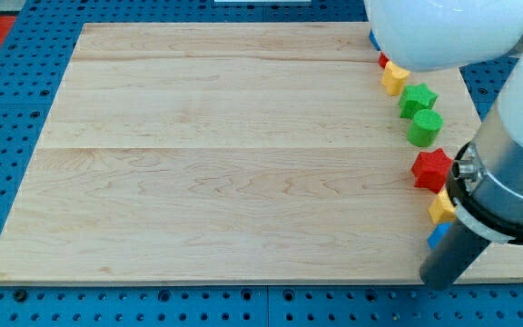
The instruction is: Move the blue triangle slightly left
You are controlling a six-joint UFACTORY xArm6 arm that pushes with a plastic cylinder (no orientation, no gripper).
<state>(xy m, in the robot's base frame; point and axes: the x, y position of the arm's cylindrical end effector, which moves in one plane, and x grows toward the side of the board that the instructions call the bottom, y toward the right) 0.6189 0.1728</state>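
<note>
Found a wooden board with all blocks ranged down its right edge.

Noted two blue pieces. Saw one as a sliver at the lower right, just below a yellow block and half hidden behind the dark rod. Saw the other as a blue corner at the top, under the white arm housing. Cannot make out either shape. Took the lower one for the blue triangle, as a judgement only, because it is next to the rod.

Located my tip at the board's bottom right edge, just below that blue piece in the view. Appears close to it or touching; cannot tell which.

No pincer fitted, only a bare rod, so nothing to spread or press together and nothing held.

Key relation: blue piece towards the view's top from my tip, not to its left. Judged that a leftward push calls for contact on the block's right side, which the rod shaft now covers. Would expect a push from the present spot to drive the block upward into the yellow block.

Also recorded, further up the edge:
- a red star-like block
- two green blocks and
- a second yellow block
- a red sliver
</note>
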